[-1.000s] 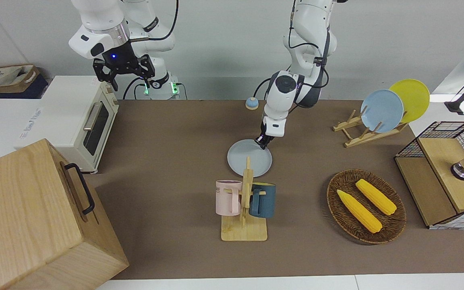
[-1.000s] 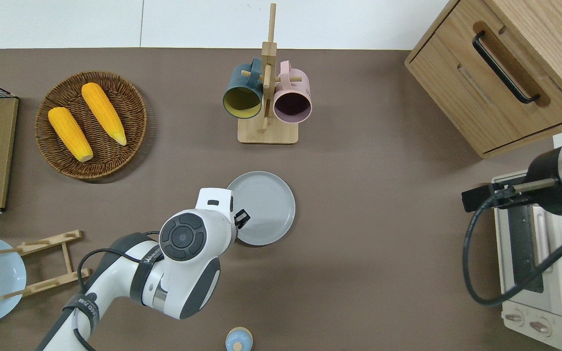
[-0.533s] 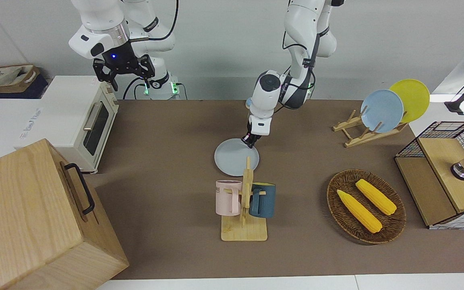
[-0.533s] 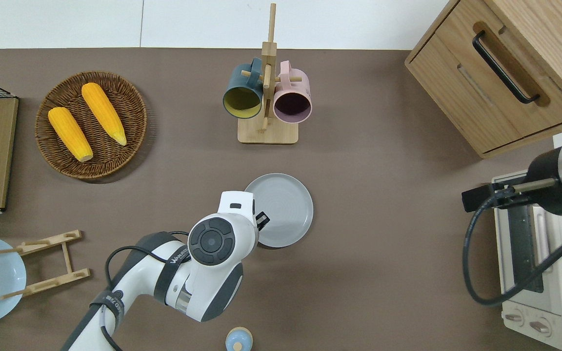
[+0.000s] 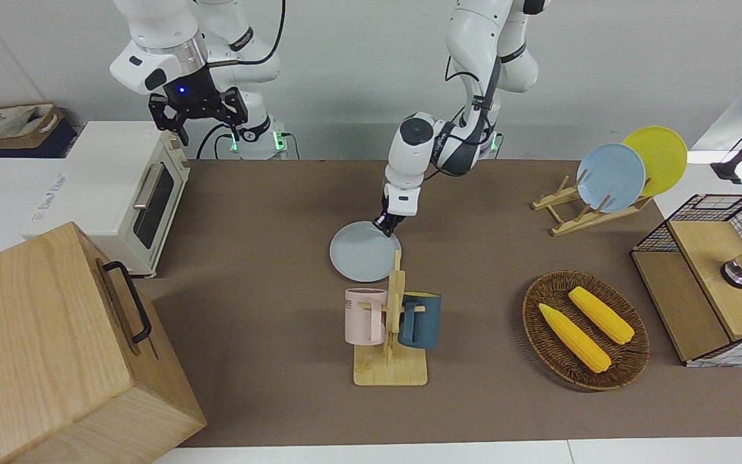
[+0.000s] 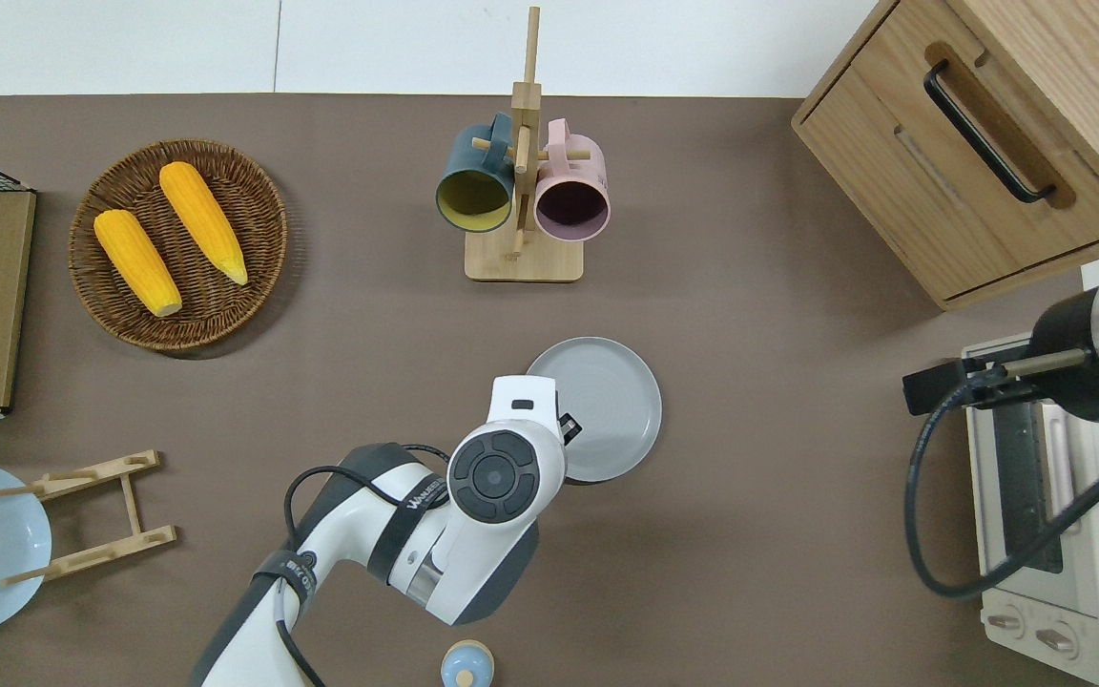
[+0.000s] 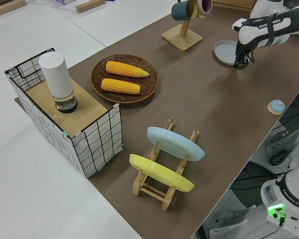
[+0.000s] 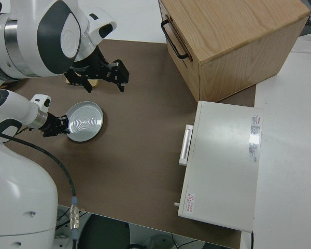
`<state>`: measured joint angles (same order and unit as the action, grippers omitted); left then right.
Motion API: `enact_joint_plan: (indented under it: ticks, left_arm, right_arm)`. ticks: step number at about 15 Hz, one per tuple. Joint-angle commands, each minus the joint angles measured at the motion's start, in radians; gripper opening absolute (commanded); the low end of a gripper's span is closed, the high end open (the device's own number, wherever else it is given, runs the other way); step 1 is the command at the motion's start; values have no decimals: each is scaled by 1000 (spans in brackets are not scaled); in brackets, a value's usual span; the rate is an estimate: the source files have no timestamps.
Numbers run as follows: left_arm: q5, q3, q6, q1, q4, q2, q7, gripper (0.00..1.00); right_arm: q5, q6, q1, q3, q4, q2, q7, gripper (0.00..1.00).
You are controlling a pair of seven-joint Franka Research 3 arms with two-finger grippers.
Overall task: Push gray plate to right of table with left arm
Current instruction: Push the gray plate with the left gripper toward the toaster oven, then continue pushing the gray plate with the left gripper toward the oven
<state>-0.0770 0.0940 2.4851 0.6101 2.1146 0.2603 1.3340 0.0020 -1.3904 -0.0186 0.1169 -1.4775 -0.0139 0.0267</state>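
Near the robots' edge of the brown counter [image 6: 750,534], the left arm's black claw [image 6: 569,426] presses its tip against the rim of the round pale grey plate [image 6: 607,405]; its fingers are closed. The plate lies mid-counter, nearer the robots than the wooden mug rack [image 6: 523,191]. Judging by that, much sliding toward the right arm's end remains. The right arm is parked.

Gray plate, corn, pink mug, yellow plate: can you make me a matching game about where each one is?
Things:
1. gray plate
2. corn cobs
3. pink mug
4. yellow plate

Places:
A. hanging on the wooden mug rack
B. flat on the table, with the left gripper at its rim
C. standing in the wooden plate rack
D. lying in the wicker basket

Pairs: 1-B, 2-D, 3-A, 4-C
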Motion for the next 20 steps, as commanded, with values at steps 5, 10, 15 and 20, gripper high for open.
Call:
enact_joint_plan:
  ticks: [5,10,15,20]
  left_arm:
    - [72,-10,-3,118,-182,174,161,0]
    - [75,-10,3,175,-223,209,200,0]
    - [80,-10,6,211,-267,244,211,0]
    - [91,-14,6,247,-361,306,234,0]
  right_arm:
    - [10,14,20,13,8,-3,2,983]
    - [10,14,20,13,8,-3,2,983]
    - [10,14,20,15,8,-3,2,983]
    - [10,14,20,15,8,-3,1,983]
